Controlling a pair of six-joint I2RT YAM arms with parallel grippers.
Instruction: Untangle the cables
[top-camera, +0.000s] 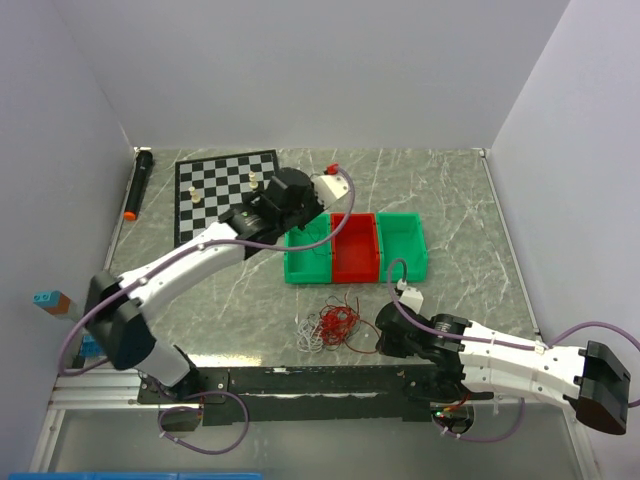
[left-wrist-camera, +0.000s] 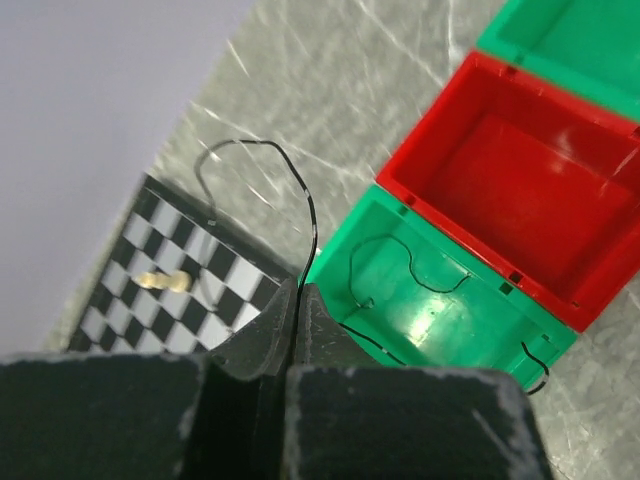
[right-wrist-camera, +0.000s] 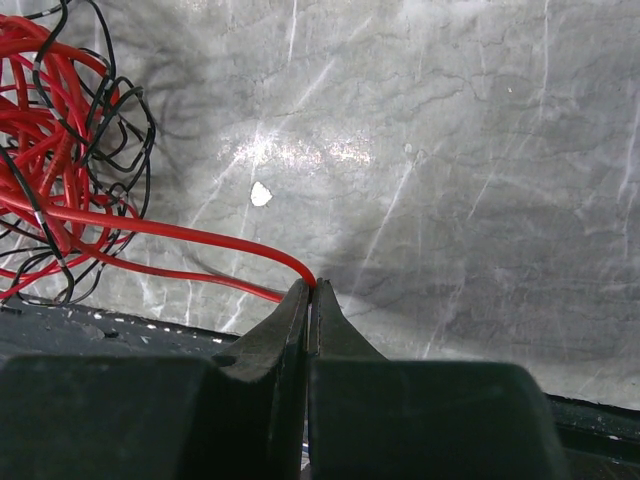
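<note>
One tangle.

Top view: the cables (top-camera: 328, 325) lie near the table's front edge, mostly knotted, so the bulk of the work is judged outstanding.

Left wrist: the left gripper (left-wrist-camera: 300, 290) is clamped on a dark strand (left-wrist-camera: 305, 195) beside the green bin (left-wrist-camera: 440, 325), which holds another thin wire (left-wrist-camera: 410, 265).

Right wrist: the right gripper (right-wrist-camera: 313, 287) pinches a red wire (right-wrist-camera: 180, 232) leading from the tangle.

No legible writing.

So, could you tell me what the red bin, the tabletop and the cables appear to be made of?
Red bin: likely moulded plastic, glossy, with soft highlights and moulded rim tabs.
Tabletop: grey, white-veined marble look with a slight sheen; stone or laminate, I cannot tell.
Cables: thin wire in smooth red and black insulation, probably plastic, bending in loose loops.
</note>
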